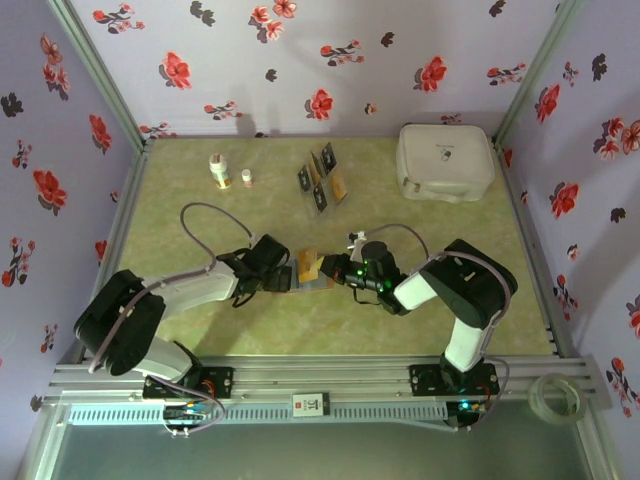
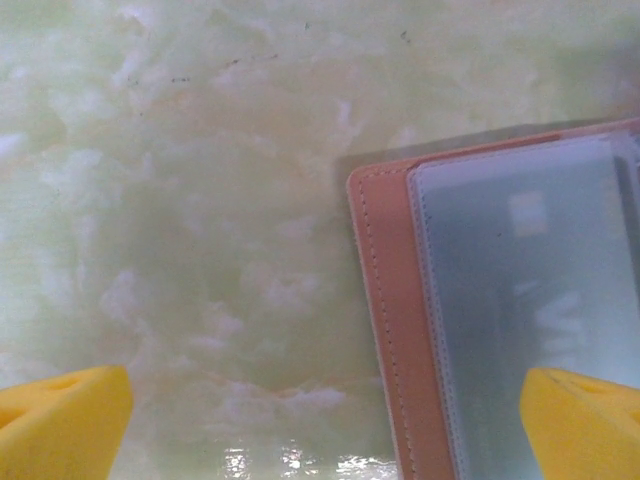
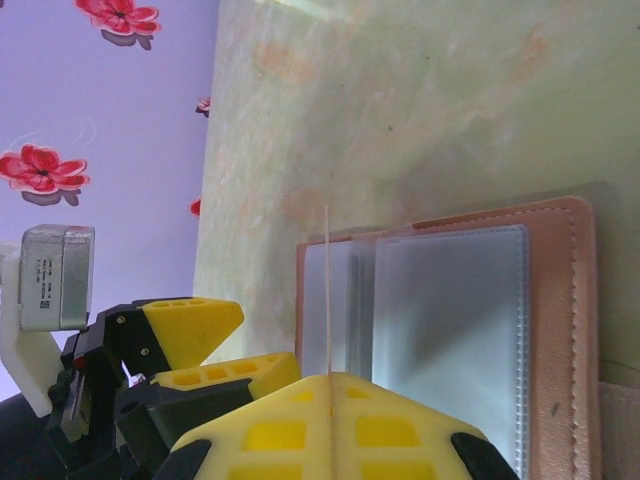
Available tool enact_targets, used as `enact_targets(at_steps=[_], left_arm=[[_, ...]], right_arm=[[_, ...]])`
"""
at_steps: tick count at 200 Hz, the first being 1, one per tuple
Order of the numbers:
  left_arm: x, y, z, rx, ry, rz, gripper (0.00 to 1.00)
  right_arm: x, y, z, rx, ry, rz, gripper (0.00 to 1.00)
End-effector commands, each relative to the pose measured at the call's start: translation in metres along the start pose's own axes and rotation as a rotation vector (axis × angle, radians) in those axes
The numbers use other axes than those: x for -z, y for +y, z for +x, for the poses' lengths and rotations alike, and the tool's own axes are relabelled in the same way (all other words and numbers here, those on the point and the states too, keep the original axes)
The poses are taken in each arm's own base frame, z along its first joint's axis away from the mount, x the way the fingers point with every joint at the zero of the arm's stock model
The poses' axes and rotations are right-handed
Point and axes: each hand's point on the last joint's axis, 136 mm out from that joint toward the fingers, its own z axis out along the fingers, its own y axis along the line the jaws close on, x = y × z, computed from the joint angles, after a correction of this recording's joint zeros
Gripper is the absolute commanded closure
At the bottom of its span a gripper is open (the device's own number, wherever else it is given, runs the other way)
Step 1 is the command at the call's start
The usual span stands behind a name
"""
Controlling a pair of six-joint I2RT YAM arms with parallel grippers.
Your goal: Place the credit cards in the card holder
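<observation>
Left gripper: we see the left gripper [image 1: 277, 277] low over the pale green marbled table [image 1: 200, 330]. Its yellow foam-padded fingers [image 2: 62, 420] are spread wide apart and hold nothing. In its wrist view one pad sits over bare table and the other over the holder's clear sleeve.

Right gripper: the right gripper [image 3: 330, 425] has its yellow pads pressed together on a thin credit card [image 3: 328, 290]. From the wrist we see the card only edge-on, as a pale line, so we cannot read its face.

Card holder: the small reddish-brown leather-like card holder [image 1: 312, 272] lies open and flat on the table between the two grippers. Its stitched border and clear grey-blue plastic pockets [image 3: 450, 330] face up.

Held card against holder: the card stands over the holder's inner pockets near the fold. We cannot tell whether its edge is touching a pocket.

Other cards: several dark credit cards with gold marks [image 1: 322, 180] stand in a slotted upright rack [image 1: 338, 188] farther back on the table, well apart from the holder.

Elsewhere: a large white rounded case [image 1: 445, 160] sits at the back right. Two small white bottles [image 1: 220, 170] stand at the back left.
</observation>
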Motion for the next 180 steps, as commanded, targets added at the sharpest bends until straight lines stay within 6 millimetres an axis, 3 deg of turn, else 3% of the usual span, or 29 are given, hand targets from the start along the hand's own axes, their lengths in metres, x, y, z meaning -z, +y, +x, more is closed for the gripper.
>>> enact_targets(at_steps=[1, 180], left_arm=[[-0.007, 0.007, 0.010, -0.020, 0.013, -0.041, 0.00], [-0.008, 0.015, 0.023, 0.010, 0.030, -0.052, 0.00]], right_arm=[[0.003, 0.002, -0.009, 0.044, -0.042, 0.005, 1.00], [-0.013, 0.011, -0.022, 0.095, -0.097, -0.051, 1.00]])
